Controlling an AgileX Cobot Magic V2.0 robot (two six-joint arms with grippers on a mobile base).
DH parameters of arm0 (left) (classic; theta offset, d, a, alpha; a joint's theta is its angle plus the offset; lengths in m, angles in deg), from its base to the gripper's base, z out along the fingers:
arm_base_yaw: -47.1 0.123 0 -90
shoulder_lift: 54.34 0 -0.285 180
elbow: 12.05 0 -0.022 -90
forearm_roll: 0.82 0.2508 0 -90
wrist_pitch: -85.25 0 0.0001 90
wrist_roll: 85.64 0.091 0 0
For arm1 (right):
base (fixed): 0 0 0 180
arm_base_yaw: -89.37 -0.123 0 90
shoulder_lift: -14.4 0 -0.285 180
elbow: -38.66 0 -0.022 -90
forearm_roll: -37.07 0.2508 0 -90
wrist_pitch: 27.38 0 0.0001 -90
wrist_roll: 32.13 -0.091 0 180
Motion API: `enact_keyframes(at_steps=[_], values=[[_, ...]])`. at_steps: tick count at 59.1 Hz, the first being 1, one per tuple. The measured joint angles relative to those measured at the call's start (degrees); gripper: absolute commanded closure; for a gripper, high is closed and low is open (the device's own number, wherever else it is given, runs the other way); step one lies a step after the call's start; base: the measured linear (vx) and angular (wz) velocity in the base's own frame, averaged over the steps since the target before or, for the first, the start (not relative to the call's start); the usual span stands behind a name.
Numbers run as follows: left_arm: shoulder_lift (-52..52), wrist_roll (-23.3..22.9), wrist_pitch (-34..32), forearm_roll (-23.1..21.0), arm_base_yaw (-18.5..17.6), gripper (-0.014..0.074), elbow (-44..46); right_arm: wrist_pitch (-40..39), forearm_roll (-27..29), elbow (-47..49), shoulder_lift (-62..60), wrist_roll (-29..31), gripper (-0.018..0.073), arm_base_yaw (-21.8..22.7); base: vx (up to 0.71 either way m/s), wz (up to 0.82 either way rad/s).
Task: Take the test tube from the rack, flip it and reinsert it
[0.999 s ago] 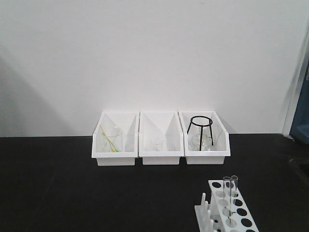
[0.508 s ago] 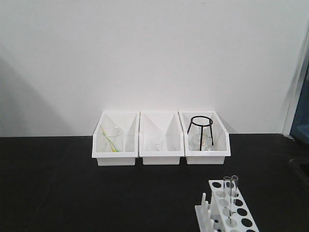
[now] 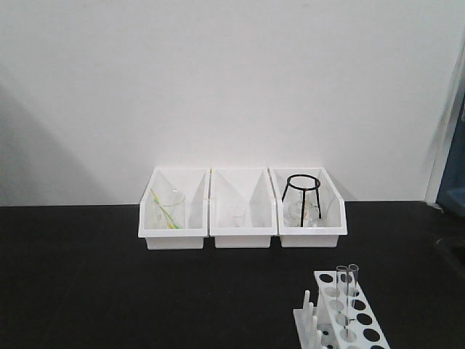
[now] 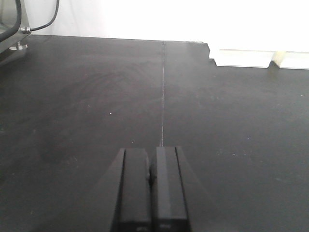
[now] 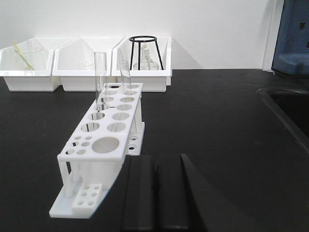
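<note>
Standing upright in rack [image 5: 104, 145], centre-left of right wrist view: test tube [image 5: 100, 82], twin tube [image 5: 125, 77] just beside | right gripper [image 5: 155, 193] closed, empty; left gripper [image 4: 150, 186] closed, empty | risk: grabbing or knocking twin tube, tipping light rack.

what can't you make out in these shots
- Rack: near end cut off by the front view's bottom edge.
- Rack base corner: hidden behind the right gripper in its wrist view.
- Middle bin: contents too small and faint in both views.
- Left gripper: sees mostly bare table; tubes outside its frame.
</note>
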Motion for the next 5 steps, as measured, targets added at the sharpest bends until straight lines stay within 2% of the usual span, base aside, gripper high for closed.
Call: enact_keyframes(at_steps=[5], values=[[0.0, 0.0, 0.0, 0.0, 0.0, 0.0603, 0.0, 0.0, 0.0, 0.0, 0.0, 0.0, 0.0571, 0.0, 0.0, 0.0]])
